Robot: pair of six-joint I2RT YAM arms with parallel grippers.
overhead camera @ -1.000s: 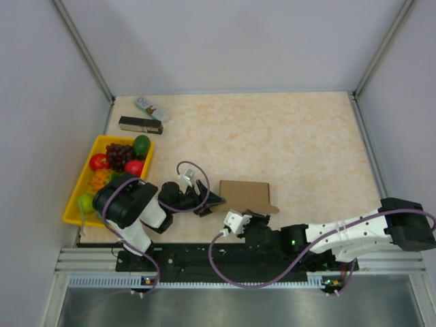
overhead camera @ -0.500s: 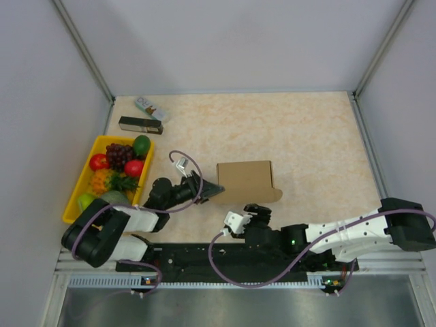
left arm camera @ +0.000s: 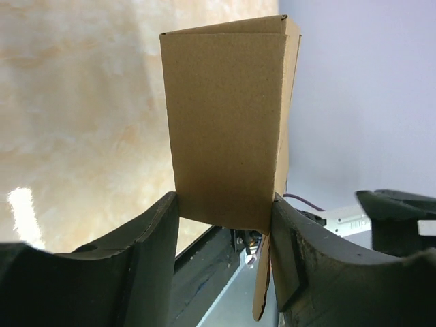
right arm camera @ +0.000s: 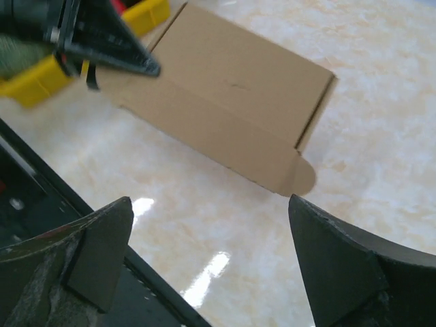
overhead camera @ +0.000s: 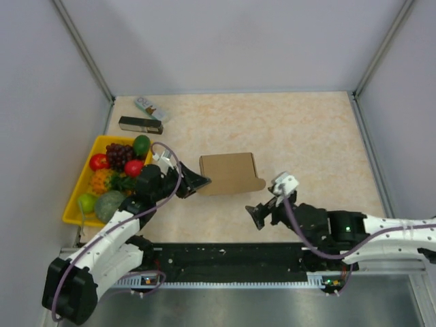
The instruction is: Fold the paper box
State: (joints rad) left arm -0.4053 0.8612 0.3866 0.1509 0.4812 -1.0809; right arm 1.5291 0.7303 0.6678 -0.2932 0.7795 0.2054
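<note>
A yellow tray (overhead camera: 73,201) of fruit (overhead camera: 120,154) sits at the table's (overhead camera: 306,136) left edge. A black box (overhead camera: 140,125) and white packet (overhead camera: 151,108) lie in its far-left corner.

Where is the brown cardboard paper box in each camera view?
Top external: the plain brown cardboard paper box, just left of the picture's centre.
Left wrist: fills the centre, its near end between the black fingers.
Right wrist: upper middle, rounded tab at lower right.
Shared landmark: the black left tool gripping the box's end, seen top left in the right wrist view.
</note>
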